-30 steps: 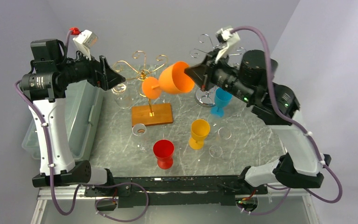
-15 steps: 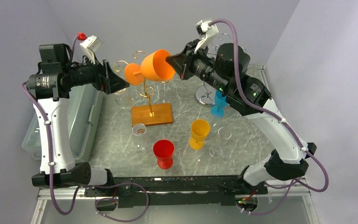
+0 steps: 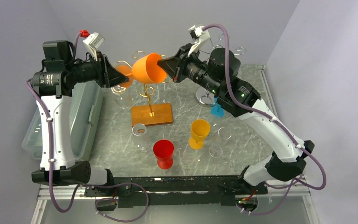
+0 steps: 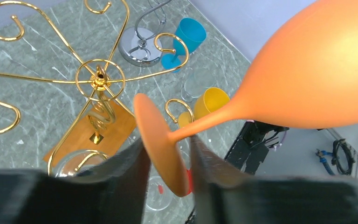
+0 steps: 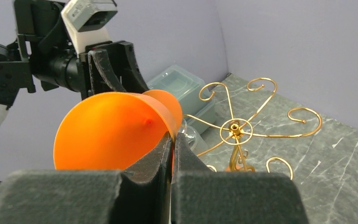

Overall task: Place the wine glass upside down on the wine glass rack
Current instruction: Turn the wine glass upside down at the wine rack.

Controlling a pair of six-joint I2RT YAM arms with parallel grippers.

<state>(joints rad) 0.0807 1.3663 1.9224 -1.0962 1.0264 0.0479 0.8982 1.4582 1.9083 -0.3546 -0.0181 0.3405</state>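
Here the wine glass [image 3: 148,70] lies on its side in the air above the rack [image 3: 152,114], which stands toward the back edge of the table [image 3: 242,140], left of its middle. The right gripper [image 5: 171,144] is pinched tight on the wall of the bowl at the rim, one finger inside and one outside. The left gripper [image 4: 168,158] has its jaws partly apart around the foot [image 4: 161,140], one on each face of the disc, the stem running out past the far one. They look close against the disc, but I cannot tell whether they press on it yet. This reads as a handover, so that the glass can go onto the rack bowl down. To do it well, the left jaws need to close squarely on the foot, close in by the stem, since the heavy bowl hangs far out and a thin smooth disc is likely to pivot in a loose grip. The right gripper should let go only once that hold is firm, then back straight out along the bowl so its inner finger clears the rim. After that the stem can slide into a curled hook [image 4: 2,119], with the foot resting on the wire.
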